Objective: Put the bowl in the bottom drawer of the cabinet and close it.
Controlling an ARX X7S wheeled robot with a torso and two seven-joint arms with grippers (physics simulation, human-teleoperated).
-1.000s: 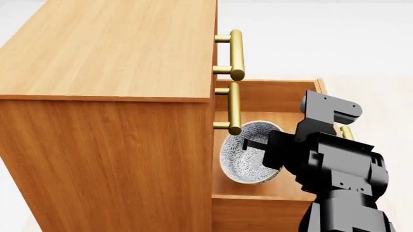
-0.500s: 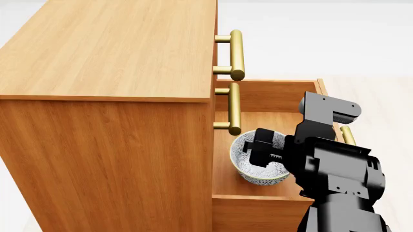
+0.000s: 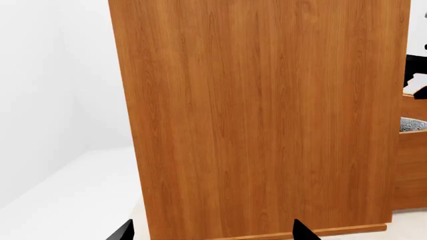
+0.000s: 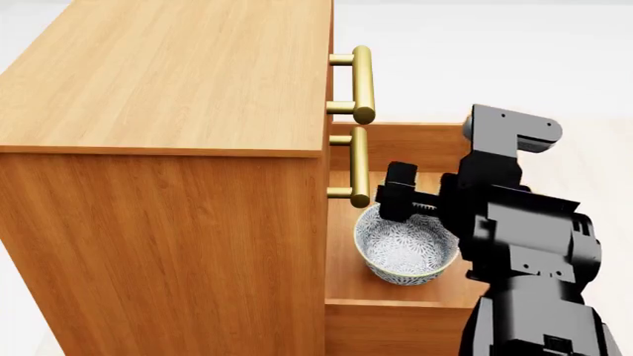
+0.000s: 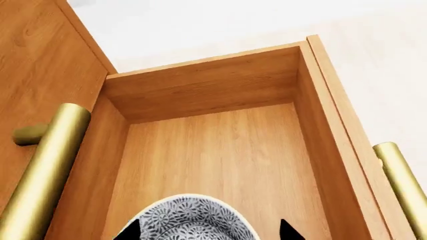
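The blue-grey patterned bowl [image 4: 408, 251] stands upright on the floor of the pulled-out bottom drawer [image 4: 416, 144] of the wood cabinet [image 4: 168, 81]. My right gripper [image 4: 396, 199] hangs open just above the bowl's far rim and holds nothing. From the right wrist, the bowl [image 5: 190, 220] lies below the spread tips of the right gripper [image 5: 208, 232], inside the drawer's walls [image 5: 200, 90]. My left gripper [image 3: 213, 234] is open and empty, facing the cabinet's side panel [image 3: 267, 115]. A sliver of the bowl [image 3: 412, 124] shows past that panel.
Two brass handles of the upper drawers [image 4: 363, 83] [image 4: 359, 165] jut out over the open drawer, close to my right gripper. The bottom drawer's own handle [image 5: 400, 180] is on its front, beyond the right arm. Pale floor surrounds the cabinet.
The right gripper has let go of the bowl and risen. The bowl went from tilted in the grip to upright on the drawer floor.
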